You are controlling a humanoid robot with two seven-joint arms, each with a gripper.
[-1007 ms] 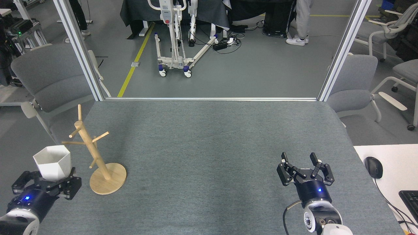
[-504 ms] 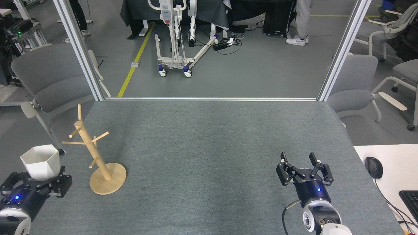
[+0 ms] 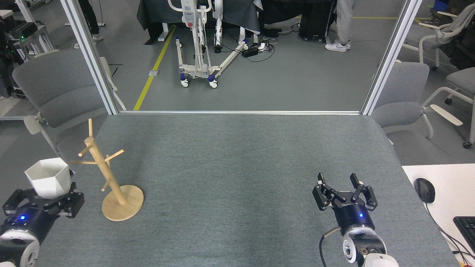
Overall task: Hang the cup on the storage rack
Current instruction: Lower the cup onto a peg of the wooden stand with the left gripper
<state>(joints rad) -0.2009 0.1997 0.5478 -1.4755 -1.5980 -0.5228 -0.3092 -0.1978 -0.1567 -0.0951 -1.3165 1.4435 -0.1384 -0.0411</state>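
Note:
The white faceted cup (image 3: 48, 177) is held upright at the table's left edge, with my left gripper (image 3: 44, 196) shut on its lower part. Its tab with the hole is hidden from view. The wooden storage rack (image 3: 107, 174) stands just right of the cup on its round base, its thin pegs bare; a small gap separates the cup from the nearest peg. My right gripper (image 3: 341, 183) is open at the lower right of the table, holding nothing.
Grey felt covers the table (image 3: 237, 167). Grey chairs (image 3: 55, 92) stand off the left and right sides. A white desk with a mouse (image 3: 424, 190) and keyboard sits at the right. A person's legs (image 3: 343, 22) and a wheeled lift frame are on the floor beyond.
My left gripper with the cup moved left away from the rack, then rose slightly and edged back right. The right gripper has barely shifted.

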